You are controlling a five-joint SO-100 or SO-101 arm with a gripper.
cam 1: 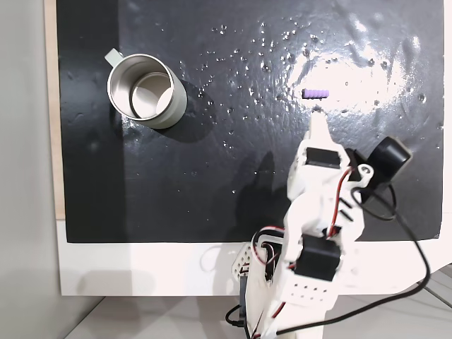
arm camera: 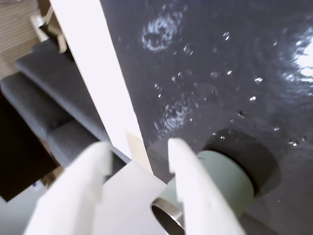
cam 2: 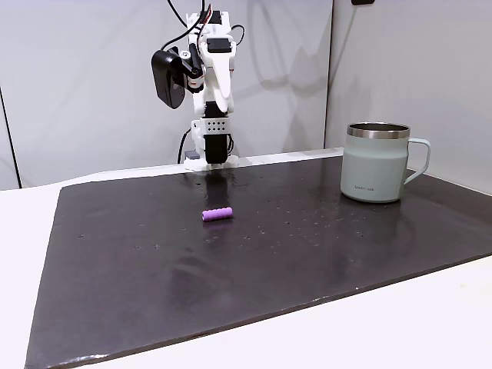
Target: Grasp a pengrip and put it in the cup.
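The purple pengrip (cam 1: 315, 92) lies on the black mat at the right in a fixed view, and near mid-mat (cam 2: 217, 214) in the other. The silvery-grey cup (cam 1: 145, 90) stands upright at the mat's upper left, far from it; it is on the right (cam 2: 377, 163) in the other fixed view and low down (arm camera: 226, 182) in the wrist view. My gripper (cam 1: 318, 119) hangs above the mat just short of the pengrip, raised well off the surface (cam 2: 227, 104). In the wrist view its two white fingers (arm camera: 138, 145) stand apart with nothing between them.
A black mat (cam 1: 212, 183) covers most of the white table (cam 1: 141, 268). The arm's base and cables (cam 1: 311, 282) sit at the table's near edge in a fixed view. A wall (cam 2: 77, 77) stands behind the arm.
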